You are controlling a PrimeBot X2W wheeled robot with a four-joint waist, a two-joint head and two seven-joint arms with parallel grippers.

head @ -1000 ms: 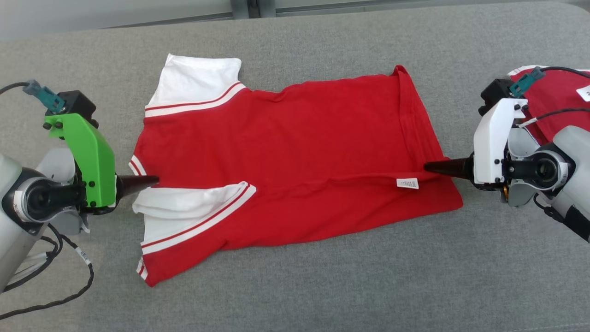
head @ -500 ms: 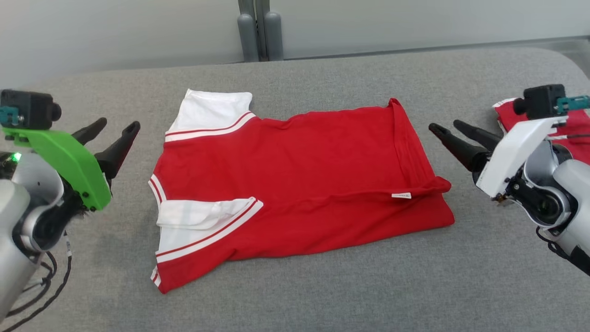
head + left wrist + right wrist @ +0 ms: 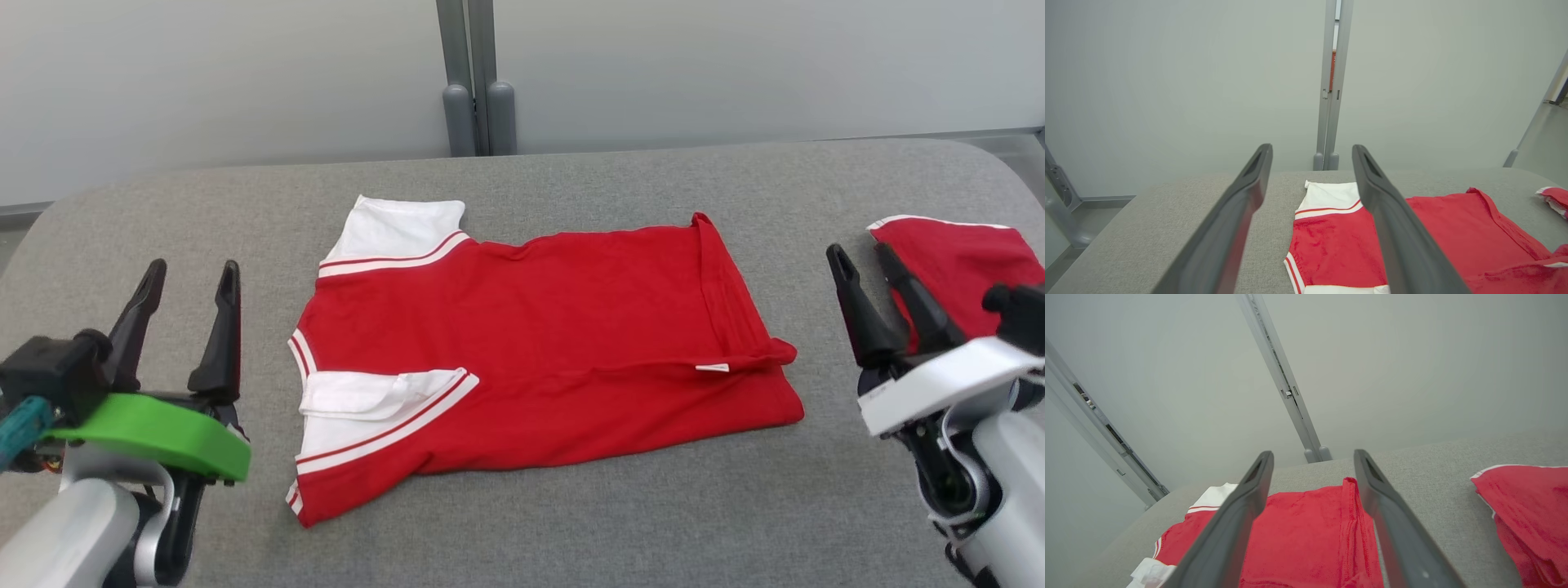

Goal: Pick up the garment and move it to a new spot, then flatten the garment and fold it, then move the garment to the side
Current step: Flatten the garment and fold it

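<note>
Centre frame on grey table: red shirt folded flat; left gripper lower left, right gripper lower right, both wide, empty; cloth looks soft, light, floppy; pinch both short ends together.

Head camera looks down, wrist cameras face wall, all share garment

Left gripper and right gripper have let go of the garment. Both are now spread wide and pulled back clear of it, left off its sleeve end, right off its hem end. Head camera tilted up, so more wall shows behind the garment.
</note>
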